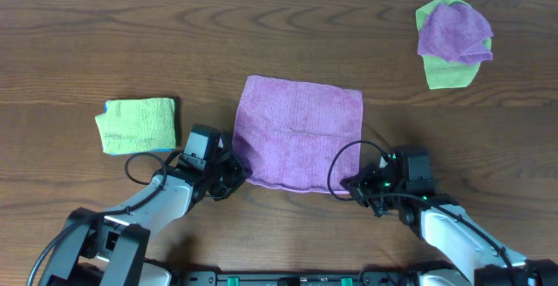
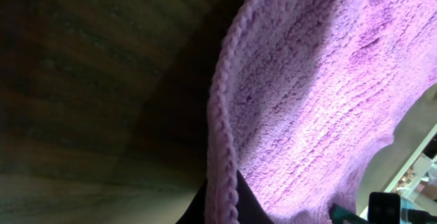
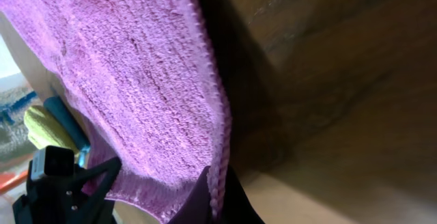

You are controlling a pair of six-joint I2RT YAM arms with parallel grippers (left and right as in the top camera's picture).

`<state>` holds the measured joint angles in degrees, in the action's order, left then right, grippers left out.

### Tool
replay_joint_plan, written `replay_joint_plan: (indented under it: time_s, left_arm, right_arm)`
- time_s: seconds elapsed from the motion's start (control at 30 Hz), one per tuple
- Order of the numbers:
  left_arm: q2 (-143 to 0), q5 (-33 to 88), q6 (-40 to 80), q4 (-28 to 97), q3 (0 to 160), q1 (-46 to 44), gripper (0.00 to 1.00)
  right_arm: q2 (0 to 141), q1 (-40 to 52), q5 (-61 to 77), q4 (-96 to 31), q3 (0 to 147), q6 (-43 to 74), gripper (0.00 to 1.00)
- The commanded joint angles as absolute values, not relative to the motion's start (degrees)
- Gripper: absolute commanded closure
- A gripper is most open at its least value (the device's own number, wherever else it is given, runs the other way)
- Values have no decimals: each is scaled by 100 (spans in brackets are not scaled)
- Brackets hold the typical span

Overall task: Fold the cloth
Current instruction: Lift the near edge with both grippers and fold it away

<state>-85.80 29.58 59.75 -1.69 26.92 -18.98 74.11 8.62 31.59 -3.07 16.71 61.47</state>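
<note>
A purple cloth (image 1: 301,131) lies spread on the wooden table in the overhead view. My left gripper (image 1: 232,179) is shut on the cloth's near left corner. My right gripper (image 1: 354,186) is shut on its near right corner. In the left wrist view the cloth's hemmed edge (image 2: 220,128) runs down between the dark fingers (image 2: 222,210), and the cloth is lifted off the wood. In the right wrist view the hem (image 3: 215,115) likewise runs into the fingers (image 3: 217,207), with the cloth hanging to the left.
A folded green cloth (image 1: 137,125) lies at the left, close to my left arm. A crumpled purple and green pile (image 1: 452,37) sits at the far right. The left arm (image 3: 61,183) shows in the right wrist view.
</note>
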Motion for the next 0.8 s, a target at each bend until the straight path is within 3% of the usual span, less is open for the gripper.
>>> replay_joint_plan:
  time_s: [0.0, 0.37, 0.77]
  left_arm:
    - [-8700, 2788, 5870, -89, 2582, -1920, 94]
    - [-8698, 3190, 5642, -67, 2585, -1920, 94]
    - [-8409, 3612, 5360, 414, 2589, -1922, 94]
  right_arm:
    - [7426, 908, 3000, -287, 1625, 6163, 99]
    - [7367, 908, 3417, 106, 1627, 5992, 99]
    - [6761, 919, 3800, -631, 1629, 5671, 99]
